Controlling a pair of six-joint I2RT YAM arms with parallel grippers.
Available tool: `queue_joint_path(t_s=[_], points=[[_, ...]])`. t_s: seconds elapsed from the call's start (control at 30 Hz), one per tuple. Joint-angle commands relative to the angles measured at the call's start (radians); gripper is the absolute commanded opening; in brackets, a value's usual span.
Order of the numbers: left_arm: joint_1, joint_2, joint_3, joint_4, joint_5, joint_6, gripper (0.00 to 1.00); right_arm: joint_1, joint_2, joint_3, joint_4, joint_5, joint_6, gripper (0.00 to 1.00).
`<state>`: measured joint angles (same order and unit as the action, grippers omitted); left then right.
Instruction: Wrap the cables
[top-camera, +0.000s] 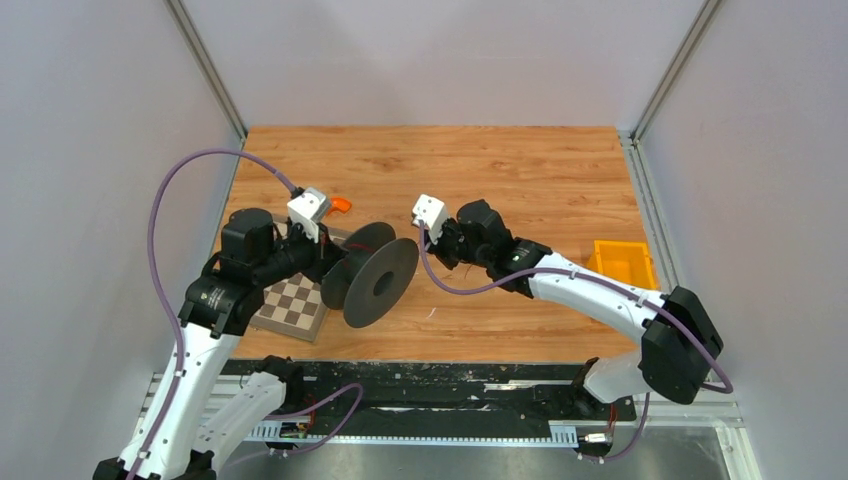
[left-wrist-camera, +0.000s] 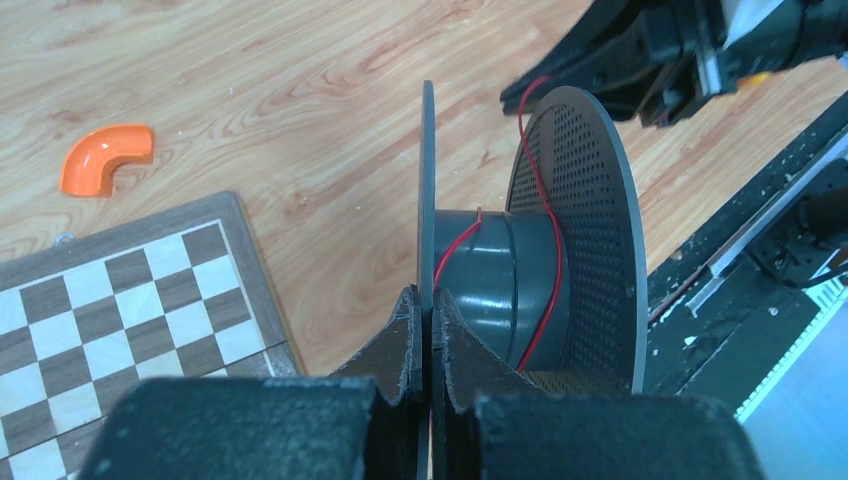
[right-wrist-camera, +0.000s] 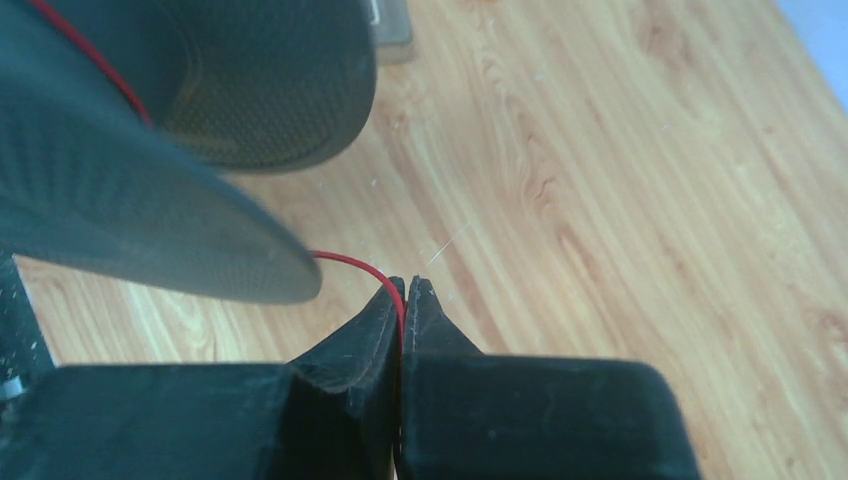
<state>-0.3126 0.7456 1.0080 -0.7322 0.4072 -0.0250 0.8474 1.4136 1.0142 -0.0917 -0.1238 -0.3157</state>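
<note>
A black spool (top-camera: 370, 275) is held on edge above the table, left of centre. My left gripper (left-wrist-camera: 428, 295) is shut on its thin near flange (left-wrist-camera: 427, 180). The cable (left-wrist-camera: 540, 200), a thin red wire, runs once around the grey hub (left-wrist-camera: 495, 275) and up over the perforated far flange (left-wrist-camera: 585, 230). From the spool (right-wrist-camera: 120, 200) the cable (right-wrist-camera: 350, 262) leads to my right gripper (right-wrist-camera: 404, 283), which is shut on it at the tips. In the top view the right gripper (top-camera: 437, 245) sits just right of the spool and the left gripper (top-camera: 325, 262) just left of it.
A small chessboard (top-camera: 292, 305) lies under the left arm, with an orange elbow piece (top-camera: 341, 205) behind it. An orange bin (top-camera: 622, 262) sits near the right edge. A black rail (top-camera: 450, 385) runs along the table's near edge. Grey walls close in both sides.
</note>
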Motion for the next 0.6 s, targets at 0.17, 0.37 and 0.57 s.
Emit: queue_joint_path(t_s=[0.17, 0.37, 0.57], points=[[0.004, -0.007, 0.105, 0.018, -0.01, -0.175, 0.0, -0.057, -0.078, -0.167, 0.176, -0.12, 0.067, 0.1], [0.004, -0.008, 0.112, 0.041, -0.013, -0.223, 0.0, -0.062, -0.083, -0.249, 0.229, -0.174, 0.084, 0.12], [0.006, -0.01, 0.112, 0.059, -0.028, -0.264, 0.0, -0.08, -0.062, -0.309, 0.289, -0.185, 0.104, 0.11]])
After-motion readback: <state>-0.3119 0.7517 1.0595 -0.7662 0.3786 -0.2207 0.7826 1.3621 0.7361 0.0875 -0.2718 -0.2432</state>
